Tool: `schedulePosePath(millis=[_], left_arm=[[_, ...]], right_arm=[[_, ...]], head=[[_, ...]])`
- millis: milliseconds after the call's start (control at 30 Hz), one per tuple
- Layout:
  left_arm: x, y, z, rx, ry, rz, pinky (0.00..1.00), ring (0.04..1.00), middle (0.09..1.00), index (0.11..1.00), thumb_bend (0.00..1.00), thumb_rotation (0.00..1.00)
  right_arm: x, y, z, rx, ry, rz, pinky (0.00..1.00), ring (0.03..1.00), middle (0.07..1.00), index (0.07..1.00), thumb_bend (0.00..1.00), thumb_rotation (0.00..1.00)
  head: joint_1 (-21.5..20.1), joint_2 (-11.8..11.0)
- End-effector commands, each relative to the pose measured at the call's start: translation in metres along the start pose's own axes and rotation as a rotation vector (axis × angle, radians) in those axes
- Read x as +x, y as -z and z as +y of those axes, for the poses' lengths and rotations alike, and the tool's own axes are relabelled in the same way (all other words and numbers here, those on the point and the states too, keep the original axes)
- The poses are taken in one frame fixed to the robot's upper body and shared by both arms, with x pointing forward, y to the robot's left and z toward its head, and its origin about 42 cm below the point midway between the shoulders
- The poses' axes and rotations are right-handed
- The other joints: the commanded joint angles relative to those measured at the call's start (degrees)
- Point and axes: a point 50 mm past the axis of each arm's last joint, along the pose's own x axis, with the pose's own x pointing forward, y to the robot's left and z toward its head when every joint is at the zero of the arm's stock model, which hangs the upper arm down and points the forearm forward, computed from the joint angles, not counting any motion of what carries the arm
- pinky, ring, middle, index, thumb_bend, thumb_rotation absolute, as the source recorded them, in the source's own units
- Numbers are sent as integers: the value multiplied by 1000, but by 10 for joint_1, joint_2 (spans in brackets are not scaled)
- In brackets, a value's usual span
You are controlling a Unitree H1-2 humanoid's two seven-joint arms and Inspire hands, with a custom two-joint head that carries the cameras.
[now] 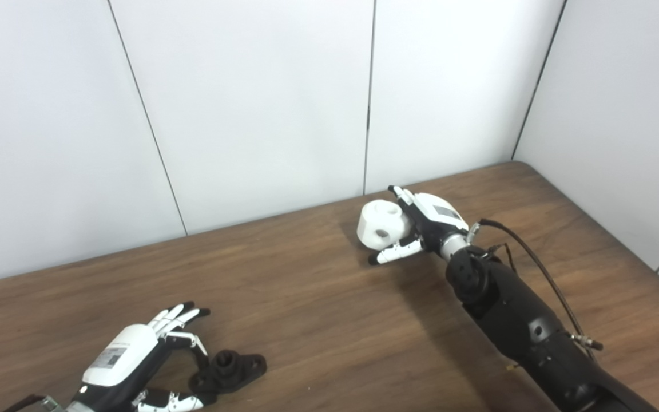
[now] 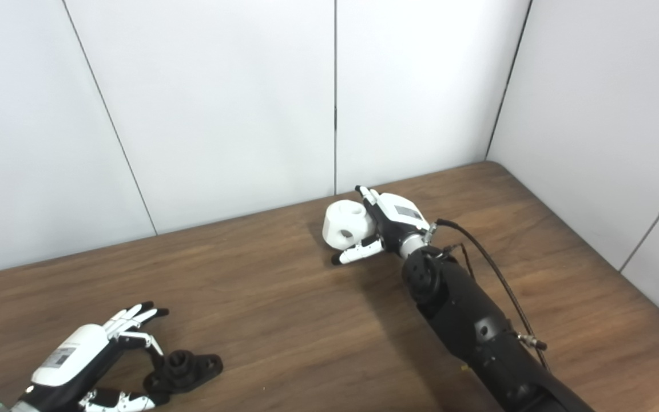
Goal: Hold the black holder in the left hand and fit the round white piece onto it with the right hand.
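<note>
Brown, wood-grained tabletop (image 1: 318,297), backed by pale wall panels (image 1: 249,103), carries both task parts. At near left we see the small black plastic holder (image 1: 229,369), a short socket on a flat base with holes, resting on the table; the left hand (image 1: 135,357) lies around its near end, thumb and one finger touching it, the other fingers (image 1: 178,315) spread straight above, so we cannot tell whether it is truly gripped. At far centre we see the round white plastic piece (image 1: 382,224), a stubby cylinder with holes in its top and side, enclosed by the right hand (image 1: 421,223), fingers curled behind it and thumb beneath. The two parts lie well apart.
</note>
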Motion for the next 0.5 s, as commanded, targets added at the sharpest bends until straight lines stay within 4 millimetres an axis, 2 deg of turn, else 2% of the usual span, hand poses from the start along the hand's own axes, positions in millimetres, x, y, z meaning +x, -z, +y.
schedulePosePath(millis=[0,467], left_arm=[[-13,8,-10,32,97,34,1000,1000,939,482,517,49],[-11,8,-14,27,99,31,1000,1000,944,482,517,50]], right_arm=[[4,4,-24,-22,87,19,968,1000,1000,910,1000,545],[-1,9,-58,-23,126,32,953,1000,1000,855,1000,553]], head=[[-1,0],[-3,-4]])
